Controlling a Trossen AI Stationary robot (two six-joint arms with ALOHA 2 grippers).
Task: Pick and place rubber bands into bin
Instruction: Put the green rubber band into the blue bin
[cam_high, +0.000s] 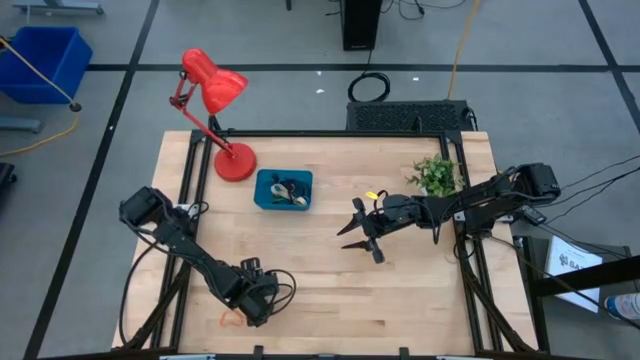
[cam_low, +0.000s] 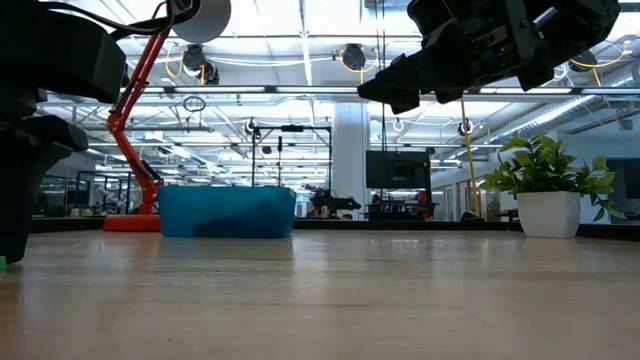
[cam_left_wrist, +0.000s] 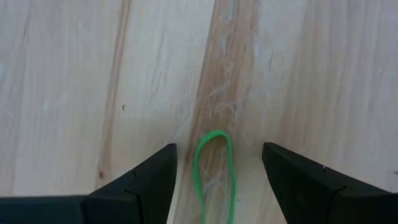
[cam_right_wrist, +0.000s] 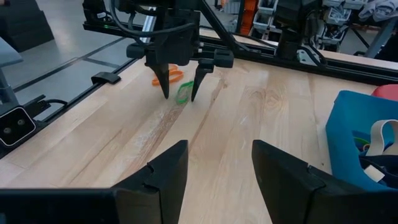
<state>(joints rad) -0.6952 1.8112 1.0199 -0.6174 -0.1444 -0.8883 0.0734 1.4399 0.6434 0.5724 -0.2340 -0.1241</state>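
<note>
At the near edge of the bench (cam_high: 400, 300), the left claw (cam_right_wrist: 180, 94) stands low with its fingers wide apart, tips pointing down at the wood. A green rubber band (cam_left_wrist: 214, 174) lies flat between the two fingers, touching neither; it is a narrow loop whose long axis runs along the wood grain, its rounded end pointing away from the claw's wrist. Just beside it, towards the bench edge, lies an orange rubber band (cam_right_wrist: 169, 76).

Farther in, near the middle, the right claw (cam_high: 362, 232) hangs above the bench, its fingers parted and holding nothing.

Beyond that, the teal bin (cam_high: 262, 190) sits near the far side, with several bands already inside it. A red lamp (cam_high: 215, 100) stands just beside it, and a potted plant (cam_high: 436, 175) stands at the far right.
</note>
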